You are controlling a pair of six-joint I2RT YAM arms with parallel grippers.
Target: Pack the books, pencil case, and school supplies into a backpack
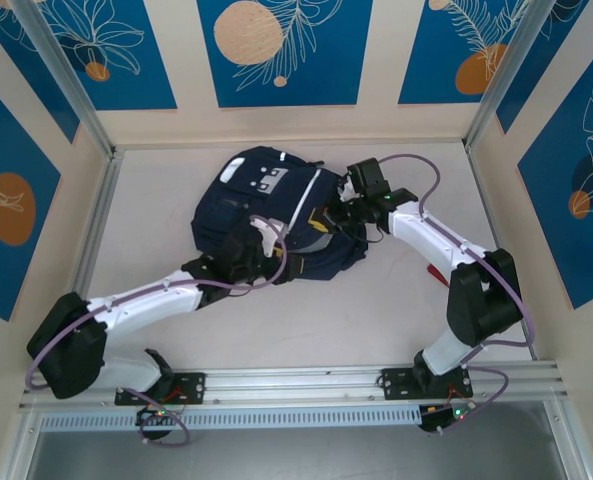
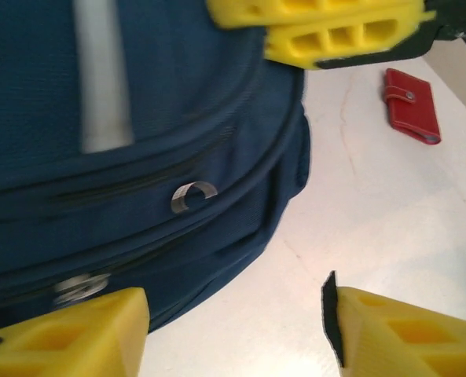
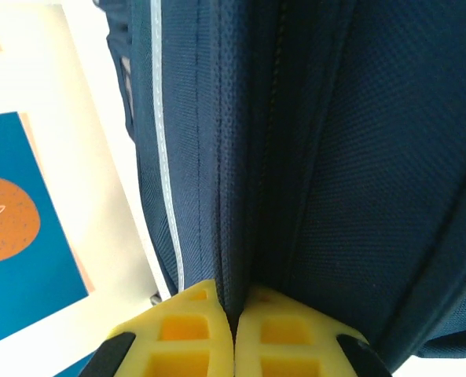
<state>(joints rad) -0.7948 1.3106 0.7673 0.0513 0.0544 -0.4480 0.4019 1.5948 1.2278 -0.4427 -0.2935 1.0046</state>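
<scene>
So, backpack (image 1: 231,215): lies flat mid-table, toward the back wall; dark navy, with both arms reaching in to it.
Grey patch (image 1: 271,180): on the far end of the backpack, facing up, buckles on it.
Left gripper (image 1: 251,245): at the backpack's near-left edge.
Left gripper, own wrist view (image 2: 236,338): yellow fingers spread wide, nothing clamped between them. One finger (image 2: 75,334) sits over the lowest seam, the other over bare table (image 2: 374,228).
Right gripper (image 1: 324,215): on the backpack's right side, its arm coming in from the right.
Right gripper, own wrist view (image 3: 234,330): the two yellow fingers are pressed together on a ridge of navy fabric, pinching the backpack (image 3: 358,157) along a seam.
Right gripper, from the left wrist: yellow fingers (image 2: 327,27) at the top of the frame, close against the backpack's upper edge.
Backpack side, left wrist view (image 2: 185,102): stacked zip lines running across.
Pale stripe (image 2: 103,78): on that side, blurred.
Zip-pull ring (image 2: 193,195): metal, lying on the side panel. A second metal pull (image 2: 79,287) sits lower, blurred.
Zips: cannot tell whether open or closed.
Red case (image 2: 412,106): small, with a snap tab, flat on the table, well apart from the backpack on its right. From above, a red sliver (image 1: 436,274) shows beside the right forearm.
</scene>
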